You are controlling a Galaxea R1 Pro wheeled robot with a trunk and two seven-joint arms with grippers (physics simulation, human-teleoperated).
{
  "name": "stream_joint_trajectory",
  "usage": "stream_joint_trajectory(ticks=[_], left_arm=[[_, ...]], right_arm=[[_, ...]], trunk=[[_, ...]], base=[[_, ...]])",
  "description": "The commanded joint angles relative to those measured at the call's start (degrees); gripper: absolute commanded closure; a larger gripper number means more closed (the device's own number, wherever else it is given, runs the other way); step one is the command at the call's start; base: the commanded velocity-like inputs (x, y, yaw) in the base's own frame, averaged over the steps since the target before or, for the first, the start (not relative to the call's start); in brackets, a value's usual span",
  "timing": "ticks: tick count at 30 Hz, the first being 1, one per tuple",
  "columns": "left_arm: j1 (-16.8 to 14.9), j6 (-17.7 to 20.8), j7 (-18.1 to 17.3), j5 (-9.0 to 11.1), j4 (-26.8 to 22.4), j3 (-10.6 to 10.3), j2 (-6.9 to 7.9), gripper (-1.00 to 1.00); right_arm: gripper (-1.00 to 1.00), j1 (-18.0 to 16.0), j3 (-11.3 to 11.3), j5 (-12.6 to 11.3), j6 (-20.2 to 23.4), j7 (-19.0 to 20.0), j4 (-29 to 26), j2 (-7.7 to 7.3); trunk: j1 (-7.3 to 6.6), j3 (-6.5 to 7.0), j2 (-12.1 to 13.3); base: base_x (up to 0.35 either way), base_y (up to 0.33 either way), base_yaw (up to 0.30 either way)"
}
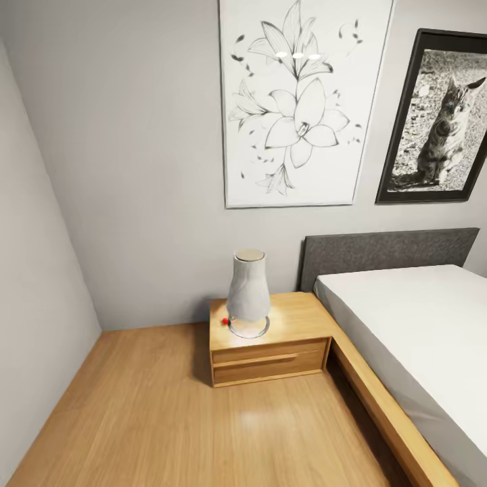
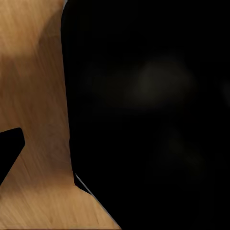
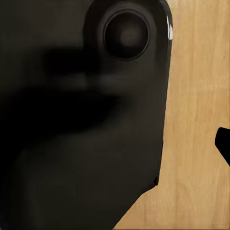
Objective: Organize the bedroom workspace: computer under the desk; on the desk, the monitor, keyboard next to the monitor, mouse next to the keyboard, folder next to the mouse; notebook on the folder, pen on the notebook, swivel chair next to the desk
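no readable txt, no labels or nos., wall pics (image 1: 306,101) w/o captions

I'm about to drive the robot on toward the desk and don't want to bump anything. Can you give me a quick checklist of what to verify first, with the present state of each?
1. Desk in sight: not ok; the head view faces a wall corner with a nightstand and bed.
2. Floor ahead free of loose items: ok, bare wood up to the nightstand.
3. Lamp upright on the nightstand: ok.
4. Small red item beside the lamp: cannot tell what it is.
5. Grippers empty: cannot tell; wrist views show dark robot body over wood floor.
6. Room to turn: not ok; walls left and ahead, bed right.
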Motion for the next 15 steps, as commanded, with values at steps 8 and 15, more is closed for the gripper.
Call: stream_joint_trajectory(ticks=[8,15], left_arm=[[0.06,-0.26,0.29,-0.08,-1.01,-0.07,-1.8,-1.0],[0.07,-0.43,0.43,-0.17,-1.23,-0.22,-3.26,-1.0]], right_arm=[[-1.0,-1.36,-0.01,0.21,-0.6,0.05,0.03,0.89],[-1.0,-1.76,-0.08,-0.03,-2.85,-0.07,0.7,0.71]], trunk=[[-1.53,1.23,2.8],[-3.07,2.49,5.6]], base=[[0.0,0.0,0.0],[0.0,0.0,0.0]])
